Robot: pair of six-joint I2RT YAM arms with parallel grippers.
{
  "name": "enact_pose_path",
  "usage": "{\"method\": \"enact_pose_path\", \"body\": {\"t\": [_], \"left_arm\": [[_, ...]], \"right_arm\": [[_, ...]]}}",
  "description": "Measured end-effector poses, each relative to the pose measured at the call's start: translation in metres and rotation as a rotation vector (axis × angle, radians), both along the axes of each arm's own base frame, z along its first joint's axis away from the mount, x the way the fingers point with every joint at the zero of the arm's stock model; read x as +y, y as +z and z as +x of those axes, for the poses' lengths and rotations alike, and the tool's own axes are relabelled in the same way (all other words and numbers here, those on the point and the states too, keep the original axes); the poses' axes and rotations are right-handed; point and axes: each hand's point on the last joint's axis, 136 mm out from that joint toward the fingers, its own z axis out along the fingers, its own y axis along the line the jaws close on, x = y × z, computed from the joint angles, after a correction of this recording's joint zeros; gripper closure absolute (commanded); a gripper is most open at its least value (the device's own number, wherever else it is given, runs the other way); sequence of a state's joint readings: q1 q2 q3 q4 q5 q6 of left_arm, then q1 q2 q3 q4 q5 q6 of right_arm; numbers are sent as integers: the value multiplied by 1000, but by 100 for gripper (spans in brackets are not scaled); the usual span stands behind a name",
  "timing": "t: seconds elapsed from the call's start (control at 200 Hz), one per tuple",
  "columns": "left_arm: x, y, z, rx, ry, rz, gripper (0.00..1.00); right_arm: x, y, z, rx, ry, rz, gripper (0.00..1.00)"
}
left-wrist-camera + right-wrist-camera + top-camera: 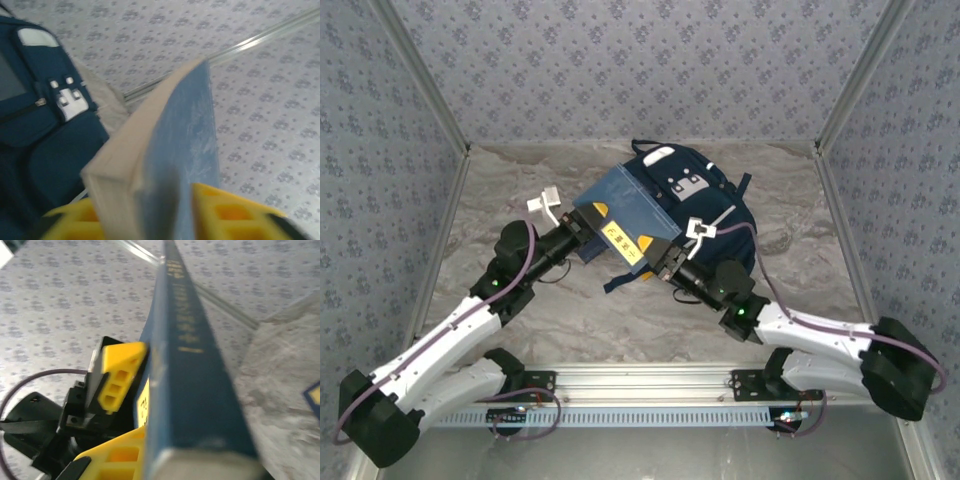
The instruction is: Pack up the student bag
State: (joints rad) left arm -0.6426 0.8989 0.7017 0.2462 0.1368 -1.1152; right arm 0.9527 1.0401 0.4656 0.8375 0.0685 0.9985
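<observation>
Left gripper (pixel 590 220): its yellow fingers (pixel 235 212) sit close on both faces of the thick blue-covered book (pixel 632 205) with the yellow label. You cannot tell from these views whether they pinch it or merely flank it.

Right gripper (pixel 666 260): clamped on the book's near right corner, one finger hard against the cover.

Book: tilted, spanning between your two arms, apparently lifted off the marbled grey table (pixel 570 320). Its far edge overlaps the bag's left side.

Large navy-blue fabric student bag (pixel 715 180), white trim, grey-white front patch: lies front up at the far centre of the table, just beyond and right of the book. Front pocket zip looks closed; main opening hidden.

Progress, my reading: early. Book is up and at the bag, not inside. Left for you: carry the book away from the bag.
</observation>
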Motion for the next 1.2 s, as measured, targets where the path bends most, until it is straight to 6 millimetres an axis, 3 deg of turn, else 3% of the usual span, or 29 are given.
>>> {"method": "enact_pose_path", "body": {"t": [0.125, 0.25, 0.43, 0.655, 0.774, 0.954, 1.099, 1.199], "left_arm": [[-5, -18, 4, 5, -10, 198, 22], [-30, -31, 22, 26, -75, 409, 17], [-96, -72, 61, 69, -272, 682, 27], [-173, -135, 81, 99, -559, 790, 37], [-208, -156, 95, 96, -652, 785, 43], [-238, -180, 106, 96, -734, 783, 48], [-258, -194, 96, 103, -796, 787, 55], [-270, -202, 83, 105, -836, 794, 66]], "right_arm": [[-42, -9, 0, 56, -138, -108, 100], [-101, -23, -2, 101, -323, -241, 100], [-182, -30, -15, 140, -556, -446, 100], [-264, -20, -43, 164, -770, -549, 100], [-285, -25, -54, 157, -813, -583, 100], [-296, -35, -59, 154, -828, -659, 100], [-298, -37, -60, 142, -826, -700, 100], [-298, -37, -60, 135, -825, -714, 100]]}}
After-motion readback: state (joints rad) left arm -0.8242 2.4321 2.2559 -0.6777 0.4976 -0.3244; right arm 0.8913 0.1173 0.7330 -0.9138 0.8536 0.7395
